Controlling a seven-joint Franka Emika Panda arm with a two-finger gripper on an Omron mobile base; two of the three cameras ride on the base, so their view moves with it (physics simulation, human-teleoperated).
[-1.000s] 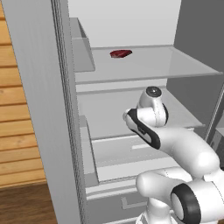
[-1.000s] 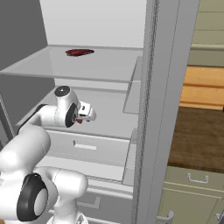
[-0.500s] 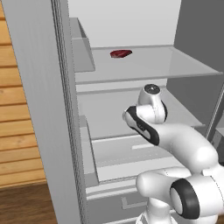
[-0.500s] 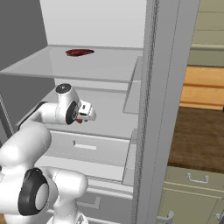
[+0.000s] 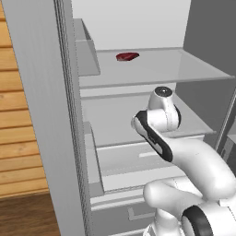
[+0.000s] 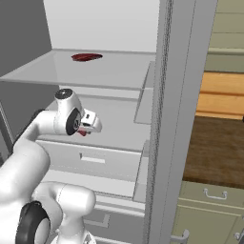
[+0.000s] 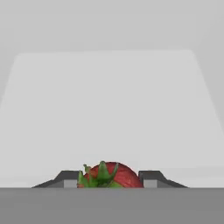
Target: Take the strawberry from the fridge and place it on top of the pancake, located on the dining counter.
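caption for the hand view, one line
Strawberry sits between the gripper fingertips above a pale fridge shelf.

Horizontal light wooden wall planks (image 5: pixel 20 133) meet a dark brown wooden floor (image 6: pixel 214 150), with pale green drawer cabinets with metal handles (image 6: pixel 209 209) nearby, evenly lit.

Glossy white rounded arm (image 5: pixel 184 156) with dark joint bands

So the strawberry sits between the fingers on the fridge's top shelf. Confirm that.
Not the top shelf. The strawberry sits between the fingers over the shelf below it, as the right base view shows. The top shelf carries a separate dark red lump.
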